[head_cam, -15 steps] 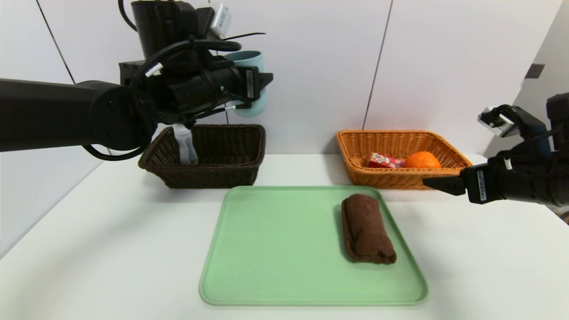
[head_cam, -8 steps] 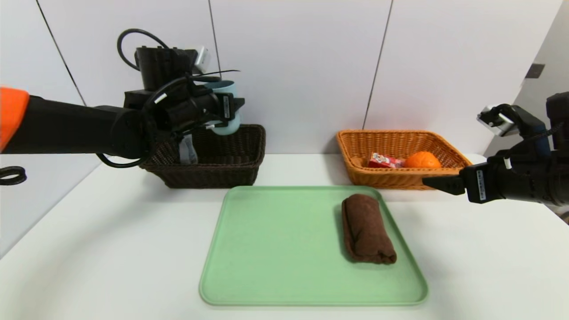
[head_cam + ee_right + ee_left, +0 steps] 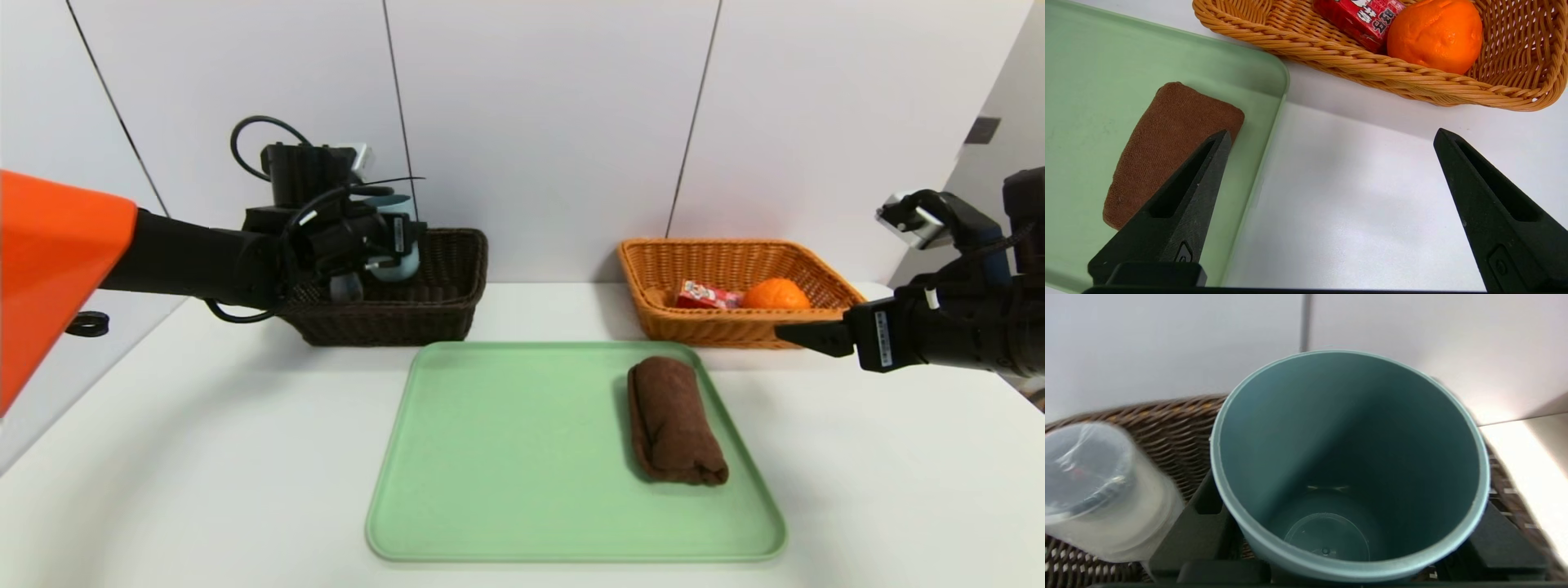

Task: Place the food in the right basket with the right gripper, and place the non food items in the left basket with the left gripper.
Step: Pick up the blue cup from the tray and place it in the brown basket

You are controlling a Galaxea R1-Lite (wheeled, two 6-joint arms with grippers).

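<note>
The left claw (image 3: 400,245) grips a teal cup (image 3: 392,265), its fingers (image 3: 1204,522) pressed against the cup's outer wall on both sides. The cup hangs upright, mouth up, inside the dark basket (image 3: 441,306) at the back left of the worktop (image 3: 204,457). Just beside the cup, in the same basket, stands a white bottle (image 3: 1098,494) with a clear cap.

The right claw (image 3: 1331,163) hovers released, fingers (image 3: 1180,212) spread wide, above the worktop between the green tray (image 3: 506,457) and the orange basket (image 3: 653,269). It holds nothing.

A rolled brown towel (image 3: 673,420) lies on the tray's right side, near the rim. In the orange basket, at the back right, an orange (image 3: 775,294) sits touching a red packet (image 3: 706,294).
</note>
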